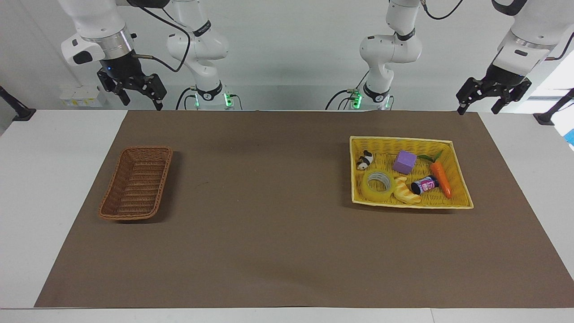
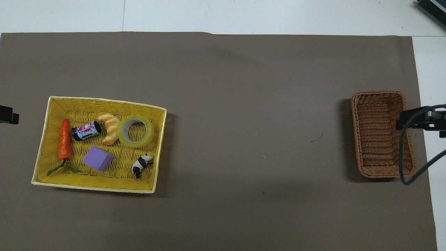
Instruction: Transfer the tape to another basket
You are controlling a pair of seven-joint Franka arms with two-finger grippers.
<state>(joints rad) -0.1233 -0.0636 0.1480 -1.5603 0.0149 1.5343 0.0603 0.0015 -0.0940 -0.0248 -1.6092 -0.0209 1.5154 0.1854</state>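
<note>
Facing view. The wide roll of translucent yellow packing tape with a pale core ring point(image 1: 379, 186) lies flat in the large bright yellow woven basket point(image 1: 462, 197), in the corner farthest from the robots and toward the right arm's end. A yellow croissant-shaped toy point(image 1: 407, 191) touches it; a purple foam cube point(image 1: 404, 162) and a small panda figure point(image 1: 365, 160) sit just beside it, nearer the robots. The small dark-brown woven wicker basket point(image 1: 136, 183) stands well apart at the right arm's end of the desk, with nothing in it. The left pincer point(image 1: 480, 101) hangs open above the desk's edge, clear of everything. The right pincer point(image 1: 136, 92) hangs open likewise and waits.

Overhead view. The tape point(image 2: 136, 131) rests on one flat face, hole up, so its axis is vertical and it points no particular way across the desk. The brown basket point(image 2: 411, 164) has its long axis running away from the robots.

Assessment: the roll is probably light and stiff, with a smooth, somewhat slippery outer wrap. The soundest hold appears to be one finger down the core and one outside the wall, on the side away from the croissant point(image 2: 109, 127).
</note>
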